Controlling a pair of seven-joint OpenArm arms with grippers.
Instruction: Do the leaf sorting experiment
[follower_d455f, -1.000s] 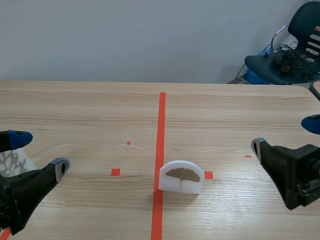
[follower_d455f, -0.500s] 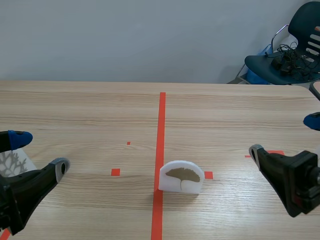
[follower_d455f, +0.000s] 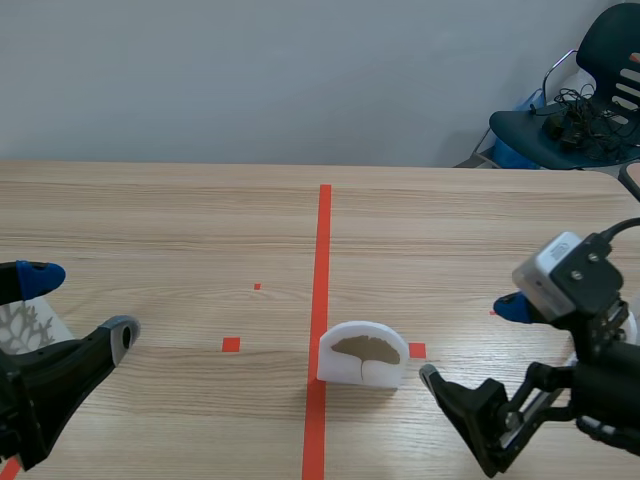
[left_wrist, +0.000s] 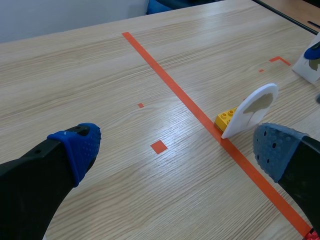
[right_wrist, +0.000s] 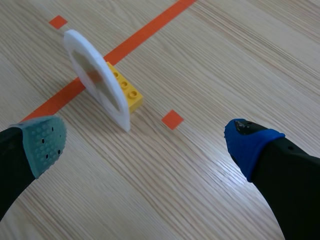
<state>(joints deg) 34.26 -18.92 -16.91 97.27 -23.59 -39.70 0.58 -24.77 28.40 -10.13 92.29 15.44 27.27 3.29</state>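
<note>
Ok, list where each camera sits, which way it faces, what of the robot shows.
Scene view: between the arms, facing across the table to the wall; left gripper and right gripper show, open.
Left wrist view: on the left arm, looking forward and down past its fingers.
Right wrist view: on the right arm, likewise.
All share the white leaf card; both wrist views show its yellow brick.

White half-round card (follower_d455f: 340, 371), seemingly showing a brown leaf (follower_d455f: 366, 348), stands upright against a yellow brick (right_wrist: 127, 92).
</note>
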